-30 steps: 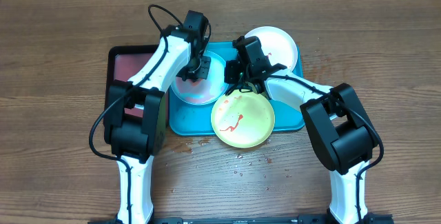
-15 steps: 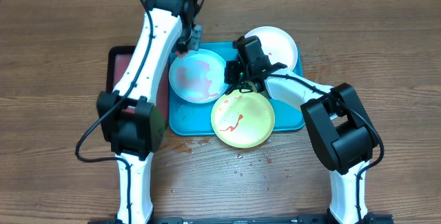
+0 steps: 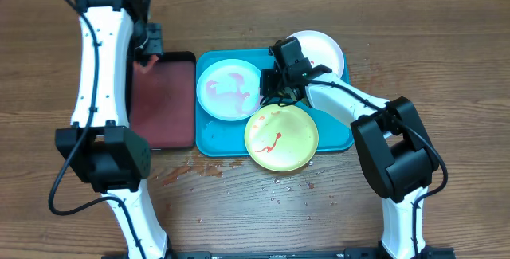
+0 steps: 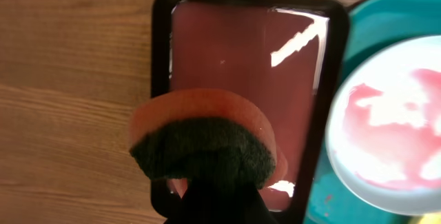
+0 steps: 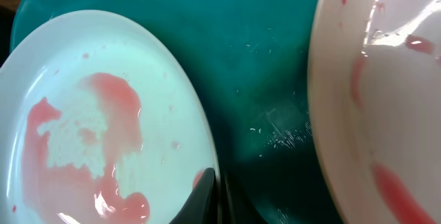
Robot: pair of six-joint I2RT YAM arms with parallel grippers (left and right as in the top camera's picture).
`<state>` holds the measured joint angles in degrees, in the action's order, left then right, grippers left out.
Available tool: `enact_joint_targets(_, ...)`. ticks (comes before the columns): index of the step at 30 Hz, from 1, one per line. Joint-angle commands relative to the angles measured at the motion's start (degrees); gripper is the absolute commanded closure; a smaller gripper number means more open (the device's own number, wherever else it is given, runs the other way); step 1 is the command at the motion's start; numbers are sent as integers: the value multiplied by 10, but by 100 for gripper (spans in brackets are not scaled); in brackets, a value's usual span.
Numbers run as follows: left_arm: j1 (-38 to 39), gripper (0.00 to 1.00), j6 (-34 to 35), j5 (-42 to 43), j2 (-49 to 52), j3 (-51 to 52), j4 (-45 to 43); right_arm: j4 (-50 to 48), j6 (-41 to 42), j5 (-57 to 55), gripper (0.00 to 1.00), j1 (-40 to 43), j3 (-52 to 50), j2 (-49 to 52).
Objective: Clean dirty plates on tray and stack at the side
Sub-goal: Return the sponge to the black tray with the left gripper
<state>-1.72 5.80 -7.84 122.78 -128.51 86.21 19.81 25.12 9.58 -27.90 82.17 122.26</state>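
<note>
Sponge (image 4: 200, 134), orange with a dark scouring face, sits clamped in the left gripper (image 3: 147, 52) over the black tray (image 3: 163, 107), at its eleven-o'clock corner. Seen from overhead, the light blue plate (image 3: 229, 89), smeared red, lies on the turquoise tray (image 3: 215, 139) toward four o'clock from that gripper. The right gripper (image 5: 217, 191) is nearer, closed at the plate's three-o'clock rim and apparently pinching it, though the wrist view crops the contact.
</note>
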Motion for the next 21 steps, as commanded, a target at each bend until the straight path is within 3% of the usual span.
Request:
enact_joint_targets(1, 0, 95, -8, 24, -11, 57, -13, 3, -16, -9, 96, -2, 24, -54)
enact_joint_targets(9, 0, 96, 0, 41, -11, 221, -100, 32, -47, -49, 96, -1, 24, -112)
enact_joint_targets(15, -2, 95, 0, 71, -11, 264, -143, 61, -61, -95, 96, -1, 24, -136)
enact_joint_targets(16, -2, 90, 0, 76, -11, 265, -145, 66, -61, -101, 96, -1, 24, -138)
enact_joint_targets(17, -2, 69, 0, 79, -11, 265, -147, 69, -61, -106, 96, -1, 24, -141)
enact_joint_targets(18, -2, 55, 0, 82, -11, 265, -148, 74, -61, -111, 96, -1, 24, -143)
enact_joint_targets(21, -2, 50, 0, 90, -11, 265, -146, 86, -61, -129, 96, -1, 24, -150)
